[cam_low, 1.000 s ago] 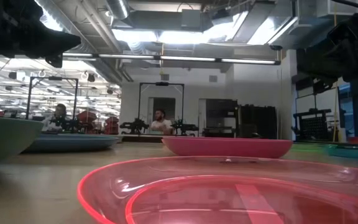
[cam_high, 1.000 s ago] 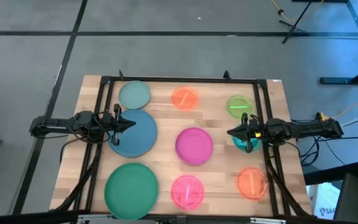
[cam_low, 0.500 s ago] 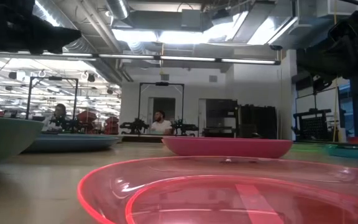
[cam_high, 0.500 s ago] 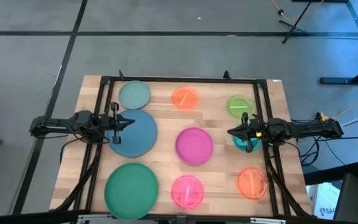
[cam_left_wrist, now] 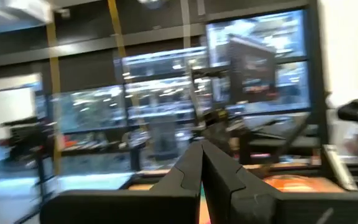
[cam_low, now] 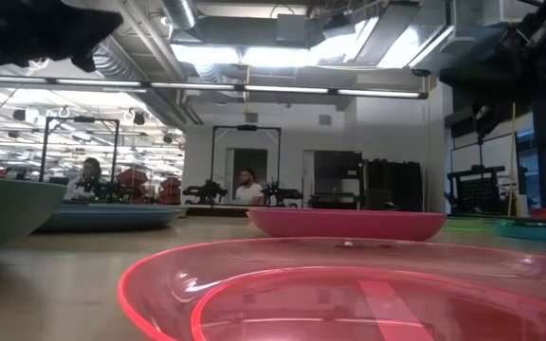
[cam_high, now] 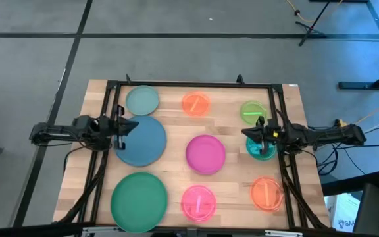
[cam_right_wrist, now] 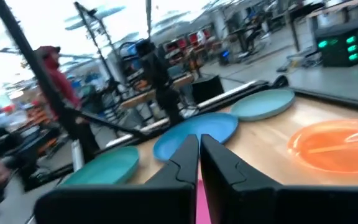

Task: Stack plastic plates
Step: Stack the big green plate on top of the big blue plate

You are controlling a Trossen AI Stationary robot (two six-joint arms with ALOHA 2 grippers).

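Nine round plastic plates lie singly on the wooden table: a pale teal one (cam_high: 142, 100), orange (cam_high: 195, 103), lime (cam_high: 253, 112), large blue (cam_high: 141, 140), magenta (cam_high: 206, 153), dark teal (cam_high: 262, 151), large green (cam_high: 139, 201), pink (cam_high: 197, 201) and a second orange one (cam_high: 266, 193). My left gripper (cam_high: 135, 124) hovers shut above the blue plate's left part. My right gripper (cam_high: 245, 133) hovers shut above the left edge of the dark teal plate. In the wrist views, the left fingertips (cam_left_wrist: 201, 152) and the right fingertips (cam_right_wrist: 198, 143) meet with no gap.
A black frame (cam_high: 189, 85) borders the table along its far edge and both sides. Bare wood shows between the plates. People sit in the room beyond the table (cam_low: 245, 188), and a person in red (cam_right_wrist: 51, 74) stands past the left side.
Both arms have drawn back and risen. The left gripper moved a little toward the table's left edge and up. The right gripper moved a little toward the right edge and up. The plates have stayed where they were.
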